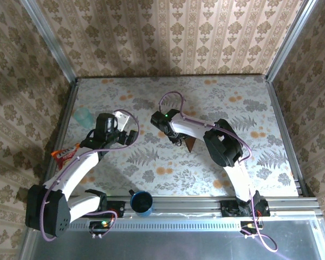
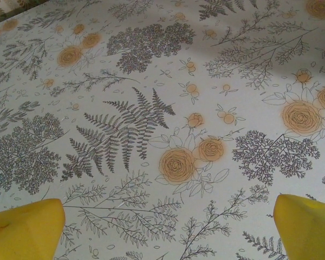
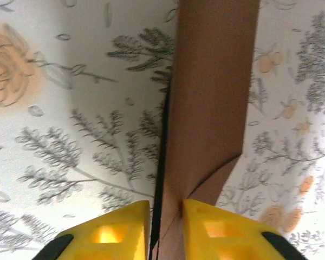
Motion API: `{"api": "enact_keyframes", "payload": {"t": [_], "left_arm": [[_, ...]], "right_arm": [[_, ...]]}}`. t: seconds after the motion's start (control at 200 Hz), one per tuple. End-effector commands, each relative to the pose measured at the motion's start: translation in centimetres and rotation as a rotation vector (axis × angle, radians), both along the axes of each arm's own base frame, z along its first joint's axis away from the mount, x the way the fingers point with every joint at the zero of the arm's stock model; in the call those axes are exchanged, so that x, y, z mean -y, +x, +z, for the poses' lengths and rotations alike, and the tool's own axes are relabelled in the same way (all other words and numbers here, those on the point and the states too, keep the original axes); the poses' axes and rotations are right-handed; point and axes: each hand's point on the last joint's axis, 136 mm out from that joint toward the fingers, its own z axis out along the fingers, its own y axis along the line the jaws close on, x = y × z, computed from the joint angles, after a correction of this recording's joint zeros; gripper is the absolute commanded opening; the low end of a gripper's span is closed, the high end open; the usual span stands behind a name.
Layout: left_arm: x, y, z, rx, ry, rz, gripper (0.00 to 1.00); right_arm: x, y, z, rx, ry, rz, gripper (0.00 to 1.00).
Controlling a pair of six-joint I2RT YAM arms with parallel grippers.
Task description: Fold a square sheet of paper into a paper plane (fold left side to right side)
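Observation:
The square sheet of paper is folded into a narrow, dark reddish-brown paper plane [image 1: 190, 143] lying on the flowered table near the middle. In the right wrist view the paper plane [image 3: 211, 108] runs away from the camera, with a diagonal crease near the fingers. My right gripper [image 1: 180, 140] [image 3: 166, 208] stands over its near end with the jaws a little apart. The folded paper sits between them; the right finger [image 3: 216, 227] touches it and a thin dark gap shows at the left finger. My left gripper [image 1: 131, 135] [image 2: 168, 214] hangs wide open over bare tablecloth, left of the paper.
A dark blue cup [image 1: 142, 201] stands on the near rail between the arm bases. A pale teal cup [image 1: 84, 115] is at the far left, and an orange snack packet [image 1: 65, 154] lies at the left edge. Metal rails [image 1: 284, 135] frame the table.

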Motion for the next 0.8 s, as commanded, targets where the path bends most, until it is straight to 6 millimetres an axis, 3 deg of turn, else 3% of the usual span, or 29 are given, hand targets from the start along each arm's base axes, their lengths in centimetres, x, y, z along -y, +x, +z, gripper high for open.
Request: {"api": "enact_keyframes", "payload": {"t": [0.0,0.335,0.6,0.795], "left_arm": [[0.3,0.5,1.1,0.021,-0.046,0.006,1.0],[0.5,0.4,0.9,0.007,-0.05,-0.01,1.0],[1.4,0.1,1.5,-0.017,-0.093,-0.043,1.0],[4.0,-0.3,3.8,-0.063,-0.268,-0.094,1.0]], "right_arm": [[-1.4,-1.0,2.1,0.001,0.143,-0.007,0.32],[-2.7,-3.4,5.6,0.035,0.445,-0.027,0.53],[-0.7,-2.9,5.9,0.013,0.695,-0.047,0.53],[1.8,-2.2,5.8,0.046,0.863,-0.116,0.56]]}}
